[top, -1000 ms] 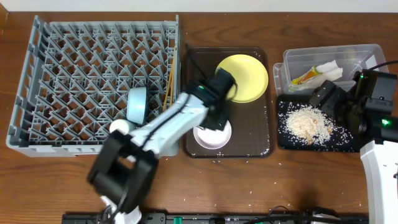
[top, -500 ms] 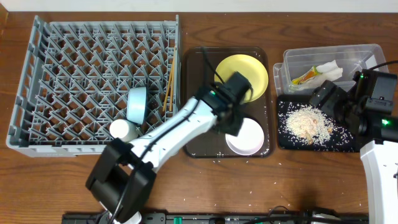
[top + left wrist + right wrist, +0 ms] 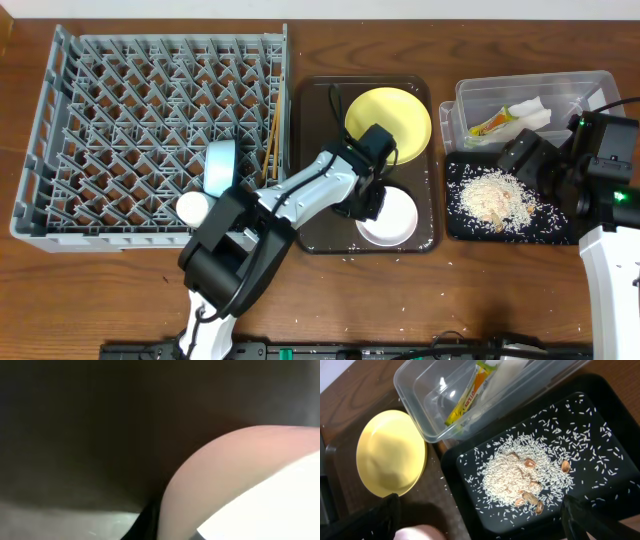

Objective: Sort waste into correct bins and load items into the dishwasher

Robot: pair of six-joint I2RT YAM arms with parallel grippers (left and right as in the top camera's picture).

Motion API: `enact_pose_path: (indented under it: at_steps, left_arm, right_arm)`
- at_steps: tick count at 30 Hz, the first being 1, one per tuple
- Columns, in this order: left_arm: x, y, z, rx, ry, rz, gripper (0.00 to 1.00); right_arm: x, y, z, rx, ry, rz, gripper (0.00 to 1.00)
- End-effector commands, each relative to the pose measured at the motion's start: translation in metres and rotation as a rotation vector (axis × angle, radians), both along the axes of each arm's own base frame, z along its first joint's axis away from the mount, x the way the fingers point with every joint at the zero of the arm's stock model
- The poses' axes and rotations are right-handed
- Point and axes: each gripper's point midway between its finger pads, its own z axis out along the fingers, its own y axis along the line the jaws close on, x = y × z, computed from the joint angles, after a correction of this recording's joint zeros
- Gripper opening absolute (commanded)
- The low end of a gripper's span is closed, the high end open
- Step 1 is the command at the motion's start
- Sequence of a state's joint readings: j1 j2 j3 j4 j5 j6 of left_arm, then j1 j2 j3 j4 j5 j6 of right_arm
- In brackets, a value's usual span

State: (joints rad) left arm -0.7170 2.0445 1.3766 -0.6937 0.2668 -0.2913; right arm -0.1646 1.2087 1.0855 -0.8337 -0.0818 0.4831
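My left gripper is down on the brown tray, shut on the left rim of the white bowl. The left wrist view is a blur, mostly the dark tray, with that bowl at the lower right. Behind it lies the yellow plate. The grey dish rack holds the light blue bowl, the white cup and the chopsticks. My right gripper hangs open over the black tray of rice. The clear tub holds the sachet and the wrapper.
The brown tray lies between the rack and the two bins. Loose rice grains are scattered on it and on the wood in front. The table's back edge runs just beyond the rack and the tub.
The white bowl has slid from the brown tray's front middle to its front right with my left gripper. That gripper opened briefly and shut again. The right arm has not moved.
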Motion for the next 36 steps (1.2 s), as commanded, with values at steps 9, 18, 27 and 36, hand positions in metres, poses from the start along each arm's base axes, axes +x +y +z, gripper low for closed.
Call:
enact_pose_path:
  at_steps: [9, 18, 27, 36]
  left_arm:
    - [0.059, 0.159, 0.151, 0.432, -0.464, 0.253, 0.07]
    - [0.059, 0.206, 0.2, 0.398, -0.546, 0.347, 0.07]
    - [0.067, 0.138, 0.185, 0.052, -0.478, 0.28, 0.32]
    - [0.123, 0.056, 0.089, 0.05, -0.549, -0.026, 0.08]
  right_arm:
    - [-0.001, -0.003, 0.006, 0.004, -0.017, -0.017, 0.99]
    - [-0.001, -0.003, 0.006, 0.004, -0.017, -0.017, 0.99]
    - [-0.001, -0.003, 0.006, 0.004, -0.017, -0.017, 0.99]
    - [-0.001, -0.003, 0.006, 0.004, -0.017, -0.017, 0.99]
